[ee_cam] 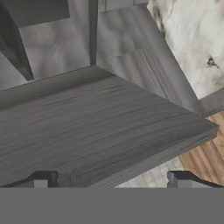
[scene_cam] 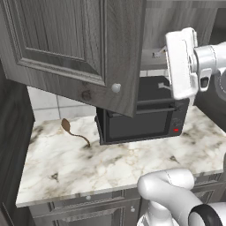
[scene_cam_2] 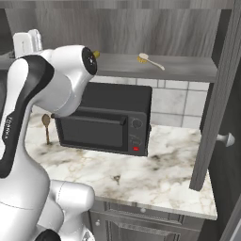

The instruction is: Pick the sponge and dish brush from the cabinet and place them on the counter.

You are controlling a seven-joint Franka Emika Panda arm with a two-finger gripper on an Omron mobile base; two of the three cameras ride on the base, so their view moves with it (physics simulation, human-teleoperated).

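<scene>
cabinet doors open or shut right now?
Open. The cabinet door swings out over the counter in the left base view, and the right base view shows the bare shelf with the dish brush lying on it.

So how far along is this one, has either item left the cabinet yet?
Done: the cabinet doors stand open. In hand: nothing; the gripper is open and empty in front of the inner side of the left cabinet door. Left: the dish brush lies on the grey shelf; no sponge on the counter, which holds the microwave and a brown spoon.
</scene>
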